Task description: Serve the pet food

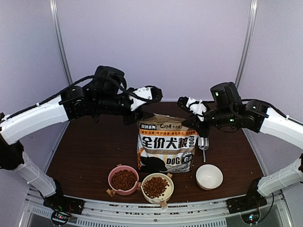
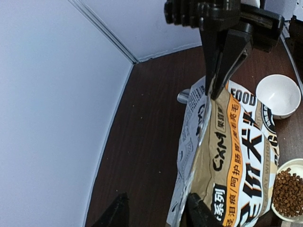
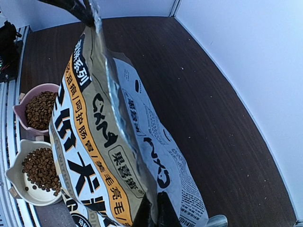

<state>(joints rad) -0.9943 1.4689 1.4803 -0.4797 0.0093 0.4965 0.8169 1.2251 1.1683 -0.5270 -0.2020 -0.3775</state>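
The dark wooden table (image 1: 85, 151) carries everything. At its middle stands the kraft-brown dog food bag (image 1: 165, 146), upright, its printed face towards the arms' bases and its top edge stretched between the two arms.

The right gripper (image 3: 155, 213) is clamped onto the bag's top edge at the right corner, fingers pressed together on the foil seam. The left gripper (image 2: 157, 213) sits at the opposite corner with its fingers spread apart. The seam runs beside one finger, and it is unclear from the wrist view whether they touch.

In front of the bag three bowls stand in a row near the table's near edge: a pink bowl (image 1: 111, 176) on the left, a cream bowl (image 1: 171, 185) just beside it, and a white bowl (image 1: 209, 177) apart on the right.

A shiny metal scoop (image 1: 203, 143) shows just beside the bag's right side, under the right gripper.

The pet food (image 1: 123, 179) lies as a loose brown heap in the pink bowl, with a second heap in the cream bowl.
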